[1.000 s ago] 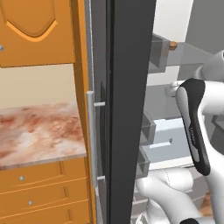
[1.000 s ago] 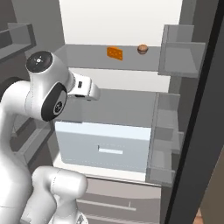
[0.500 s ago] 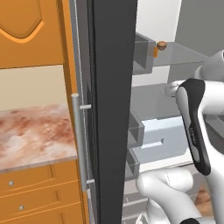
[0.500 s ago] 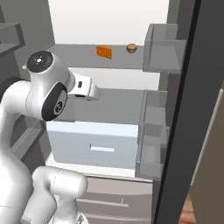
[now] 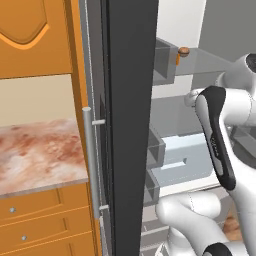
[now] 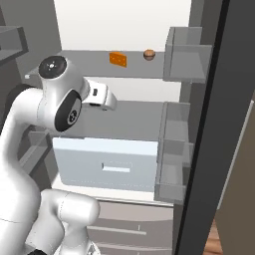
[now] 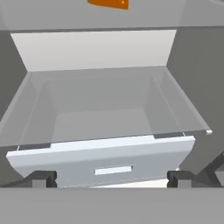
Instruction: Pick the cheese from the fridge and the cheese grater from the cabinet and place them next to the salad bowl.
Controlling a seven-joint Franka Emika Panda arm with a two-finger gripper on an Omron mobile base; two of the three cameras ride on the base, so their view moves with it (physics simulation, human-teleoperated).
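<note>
We see the gripper (image 7: 112,177) with its jaws spread wide and nothing between them, looking into the open fridge (image 6: 124,79). Ahead of the gripper and below it sits a pale blue-grey drawer (image 7: 103,159), pushed shut, with the fridge's pale back wall behind. Above the gripper runs a grey shelf (image 6: 89,60), and the cheese (image 6: 118,59) lies on it, up and ahead of the gripper; a small brown round thing (image 6: 149,54) rests near it on the same shelf, apart from it. Beside the arm, the open fridge door (image 5: 130,125) stands edge-on with its grey door bins (image 6: 187,55) and its long silver handle (image 5: 90,160). Beyond the door lie a marbled tabletop (image 5: 37,155), orange drawers (image 5: 45,225) under it and the orange cabinet (image 5: 30,35) above. Between the gripper and the shelf the space is open.
</note>
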